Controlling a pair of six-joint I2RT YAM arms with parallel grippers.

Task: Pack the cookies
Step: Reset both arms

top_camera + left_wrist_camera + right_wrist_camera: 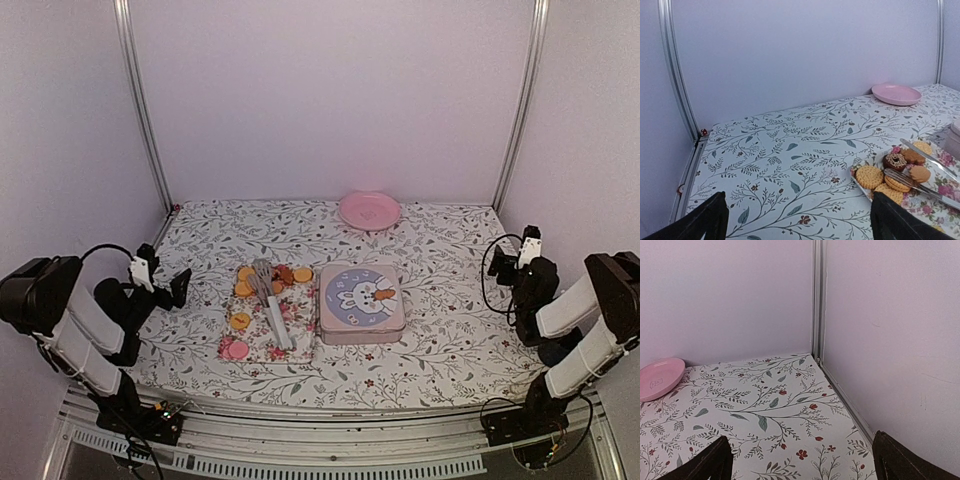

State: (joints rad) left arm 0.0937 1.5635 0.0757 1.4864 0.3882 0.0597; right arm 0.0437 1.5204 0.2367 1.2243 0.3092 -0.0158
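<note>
The cookies [243, 288], mostly golden-orange with a few pink ones [236, 350], lie on a floral tray [297, 343] at mid table. The left wrist view shows them at the right: golden rounds [869, 176] and a dark brown ring-shaped one [895, 161]. Metal tongs [270, 302] lie across them. My left gripper [181, 286] hovers left of the tray, open and holding nothing [800, 225]. My right gripper [503, 264] is at the far right, open and holding nothing [800, 465], facing the back right corner. A closed pink tin [362, 303] with a bunny lid sits right of the tray.
A pink plate [369, 210] stands at the back centre, also in the left wrist view [896, 93] and the right wrist view [660, 377]. Metal frame posts [142, 110] rise at the back corners. White walls enclose the floral tablecloth.
</note>
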